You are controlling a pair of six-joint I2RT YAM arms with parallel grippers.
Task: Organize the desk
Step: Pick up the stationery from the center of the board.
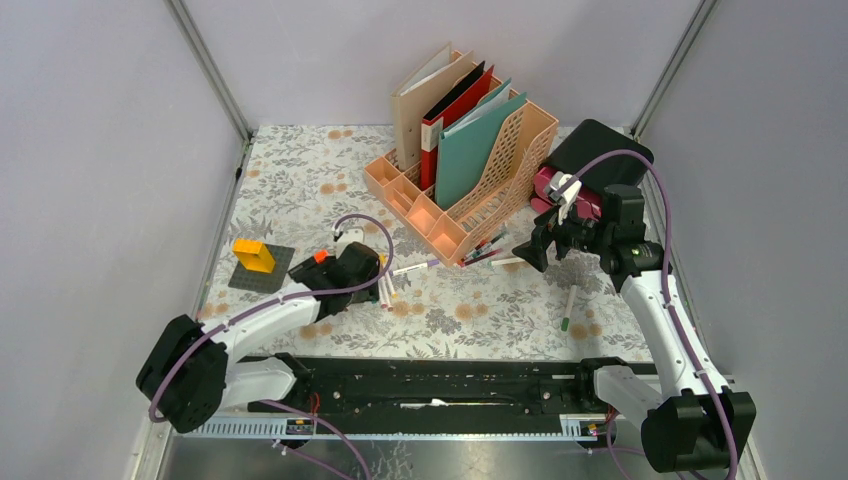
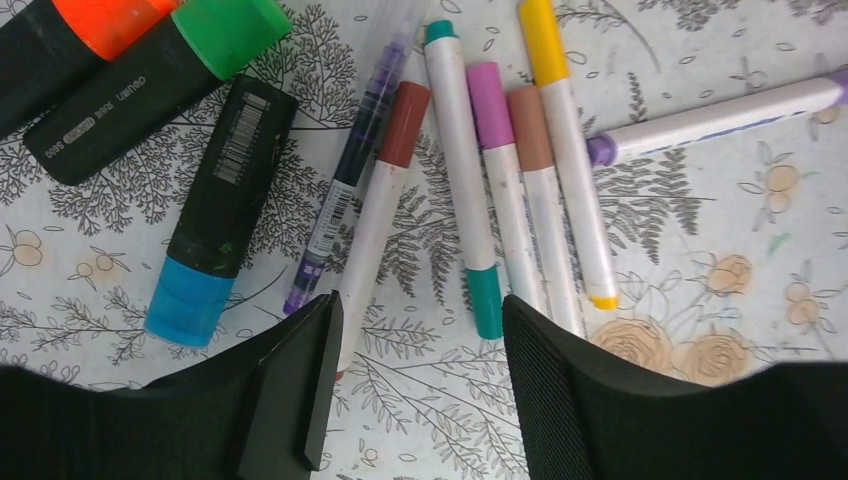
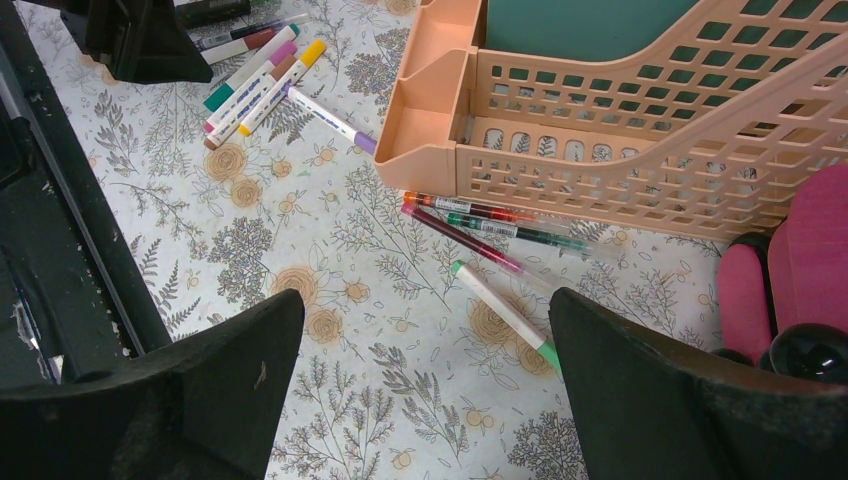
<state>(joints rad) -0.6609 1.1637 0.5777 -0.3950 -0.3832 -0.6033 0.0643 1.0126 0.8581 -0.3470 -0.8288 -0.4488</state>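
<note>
Bench (image 1: pixel 300 180): fills the floor between the grey walls. It is a flat top under a printed cloth. You should expect the cloth to be soft and to ruck if things are dragged over it, so lift, don't slide.

Rack (image 1: pixel 510 170): far centre-right. Peach plastic lattice, probably stiff and light, with folders upright in it.

Left pincer (image 2: pixel 420 330): jaws apart, empty, over the lower ends of the felt pens.

Right pincer (image 3: pixel 425 330): jaws wide, empty, above the cloth near the rack's base.

Highlighters (image 2: pixel 225 195): three stubby black bodies with orange, green and blue caps. They look flat-sided and unlikely to roll.

Felt pens (image 2: pixel 505 200): white round barrels with coloured caps, fanned out and touching. Likely light and smooth, and they will roll. Take one across mid-barrel, outermost first.

Thin pens (image 3: pixel 500 228): slim barrels, just beside the rack. A green-tipped pen (image 3: pixel 500 310) lies near them.
</note>
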